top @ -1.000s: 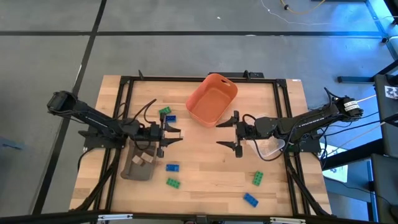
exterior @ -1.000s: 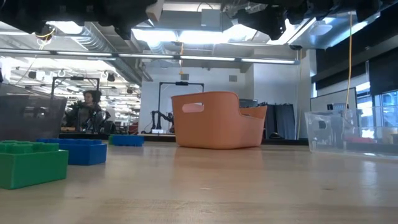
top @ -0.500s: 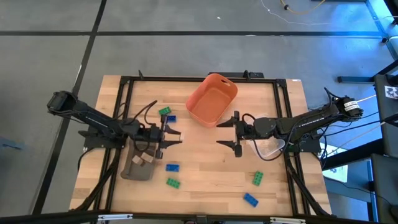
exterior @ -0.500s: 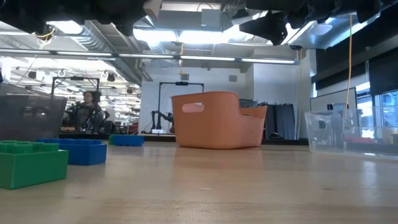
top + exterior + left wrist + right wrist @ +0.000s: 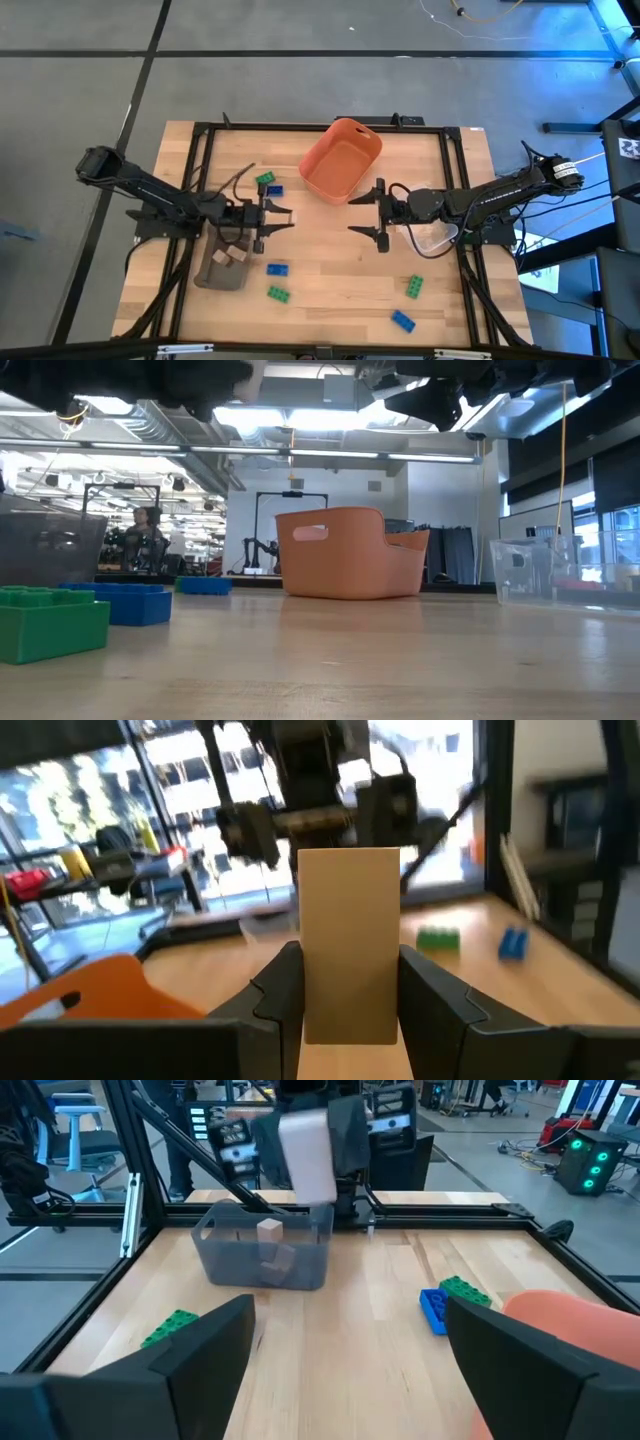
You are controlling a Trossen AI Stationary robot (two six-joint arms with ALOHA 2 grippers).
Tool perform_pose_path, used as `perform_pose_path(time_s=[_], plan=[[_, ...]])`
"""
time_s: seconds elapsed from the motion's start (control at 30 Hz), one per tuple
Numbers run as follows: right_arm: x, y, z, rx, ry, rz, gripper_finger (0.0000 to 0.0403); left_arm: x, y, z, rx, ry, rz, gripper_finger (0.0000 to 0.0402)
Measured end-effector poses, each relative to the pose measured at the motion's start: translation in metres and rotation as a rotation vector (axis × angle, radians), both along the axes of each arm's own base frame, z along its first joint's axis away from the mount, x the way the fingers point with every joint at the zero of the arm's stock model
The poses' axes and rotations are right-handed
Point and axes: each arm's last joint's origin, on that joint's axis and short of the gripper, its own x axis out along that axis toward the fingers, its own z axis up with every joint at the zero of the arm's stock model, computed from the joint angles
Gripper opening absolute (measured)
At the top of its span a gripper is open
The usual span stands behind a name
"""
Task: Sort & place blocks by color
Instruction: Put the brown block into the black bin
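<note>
left gripper (image 5: pixel 277 218) clenched on a tan block (image 5: pixel 349 942), just beside the grey tray (image 5: pixel 222 264), which holds two tan ones. right gripper (image 5: pixel 366 215) spread wide, empty. blue and green blocks (image 5: pixel 277 269) sit unsorted on the table; orange bin (image 5: pixel 341 159) looks empty.

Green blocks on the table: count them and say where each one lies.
3. One green block left of the orange bin, touching a blue block; one near the front edge, left; one front right. Others may be hidden.
</note>
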Motion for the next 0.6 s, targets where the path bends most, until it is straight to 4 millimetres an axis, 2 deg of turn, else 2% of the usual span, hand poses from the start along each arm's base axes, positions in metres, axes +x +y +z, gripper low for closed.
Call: perform_pose_path(time_s=[0.13,0.23,0.4,0.5,0.6], plan=[[0.000,0.000,0.000,0.001,0.000,0.000,0.0328,-0.002,-0.008,0.015,0.071,0.167,-0.017,0.0113],[0.000,0.000,0.000,0.002,0.001,0.000,0.0328,-0.011,-0.013,0.026,0.107,0.405,-0.002,0.0113],[0.000,0.000,0.000,0.003,0.001,-0.001,0.0328,-0.030,-0.024,0.051,0.023,0.711,0.005,0.0113],[0.000,0.000,-0.001,0.002,0.005,-0.001,0.0328,-0.046,-0.033,0.057,-0.009,0.854,0.018,0.0113],[0.000,0.000,0.000,0.003,0.003,-0.001,0.0328,-0.057,-0.042,0.056,-0.066,0.923,0.013,0.0113]])
